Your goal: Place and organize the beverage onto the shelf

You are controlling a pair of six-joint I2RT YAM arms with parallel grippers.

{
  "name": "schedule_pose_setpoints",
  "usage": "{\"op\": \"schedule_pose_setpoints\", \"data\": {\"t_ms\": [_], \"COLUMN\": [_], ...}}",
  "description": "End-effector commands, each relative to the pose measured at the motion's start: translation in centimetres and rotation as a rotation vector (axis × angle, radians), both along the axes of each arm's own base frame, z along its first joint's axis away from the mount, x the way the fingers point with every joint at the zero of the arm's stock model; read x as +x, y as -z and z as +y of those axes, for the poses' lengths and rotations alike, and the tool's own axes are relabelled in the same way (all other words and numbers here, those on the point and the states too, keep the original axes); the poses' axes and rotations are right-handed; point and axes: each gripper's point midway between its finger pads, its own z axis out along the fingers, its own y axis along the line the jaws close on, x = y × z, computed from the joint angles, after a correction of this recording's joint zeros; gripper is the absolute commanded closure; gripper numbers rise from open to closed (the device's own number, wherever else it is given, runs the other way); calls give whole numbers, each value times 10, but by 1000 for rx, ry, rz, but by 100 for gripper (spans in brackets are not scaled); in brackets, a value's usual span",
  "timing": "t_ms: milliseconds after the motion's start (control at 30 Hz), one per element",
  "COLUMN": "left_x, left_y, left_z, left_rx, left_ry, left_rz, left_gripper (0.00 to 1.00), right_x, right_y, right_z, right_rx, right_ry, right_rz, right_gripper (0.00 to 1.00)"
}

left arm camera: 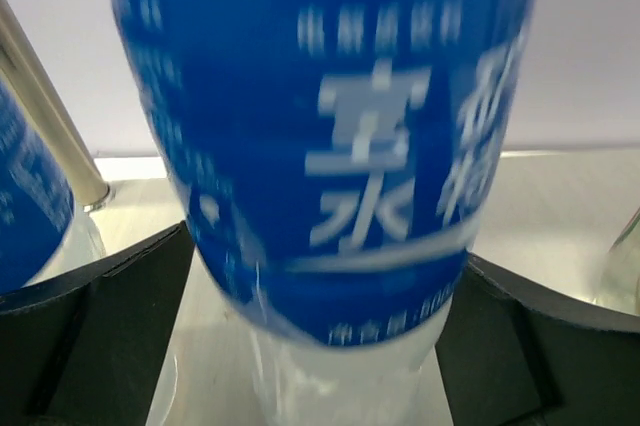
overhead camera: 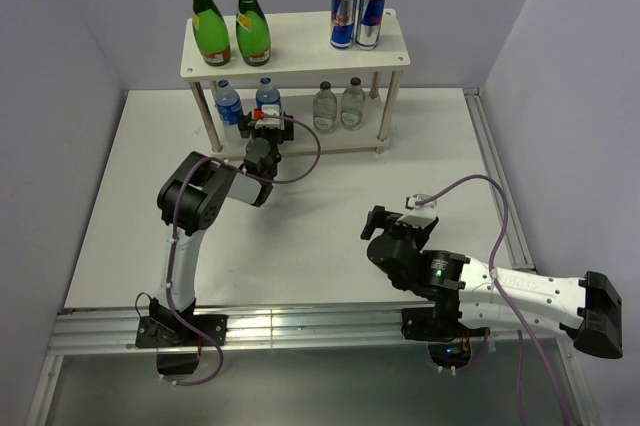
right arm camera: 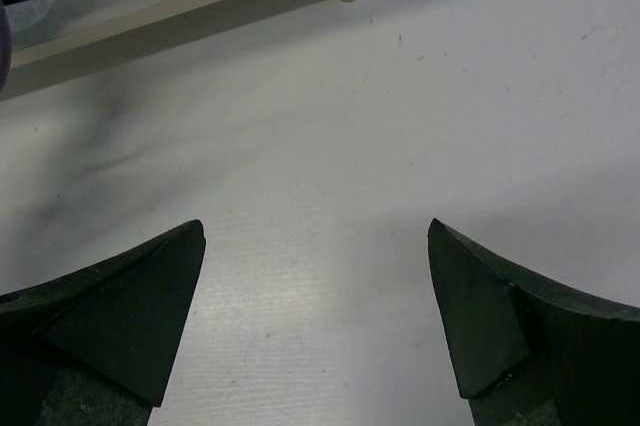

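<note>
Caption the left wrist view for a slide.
Left tool flanking a blue-labelled bottle on the lower board of the shelf.

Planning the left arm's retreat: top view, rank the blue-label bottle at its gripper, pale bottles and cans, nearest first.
1. Blue-label bottle, between the left gripper's fingers.
2. Pale bottles, lower tier, right.
3. Cans, top tier, right.

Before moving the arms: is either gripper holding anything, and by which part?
Apparently nothing. The left gripper straddles the blue-labelled clear plastic bottle low down, jaws open with gaps; the right gripper is open, empty.
</note>
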Motion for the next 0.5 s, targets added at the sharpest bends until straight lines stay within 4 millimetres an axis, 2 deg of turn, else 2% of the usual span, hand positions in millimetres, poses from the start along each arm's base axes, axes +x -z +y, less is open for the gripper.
{"op": "schedule_pose_setpoints", "data": {"t_ms": [0, 267, 467], "left_x": [-38, -47, -51], "left_y": [-126, -122, -115], "left_z": [24, 20, 25], "left_rx": [-273, -247, -255], "left_ry": [-14, -57, -141], "left_rz": [-484, -456, -421], "left_gripper": [1, 1, 1], "right_x": [2, 2, 1], "right_y": [-3, -4, -4], "right_z": [-2, -3, -3], "right_rx": [24, 33, 40], "right_ry": [21, 23, 21], "right_rz": [-22, -25, -27], "right_gripper": [1, 1, 1]}}
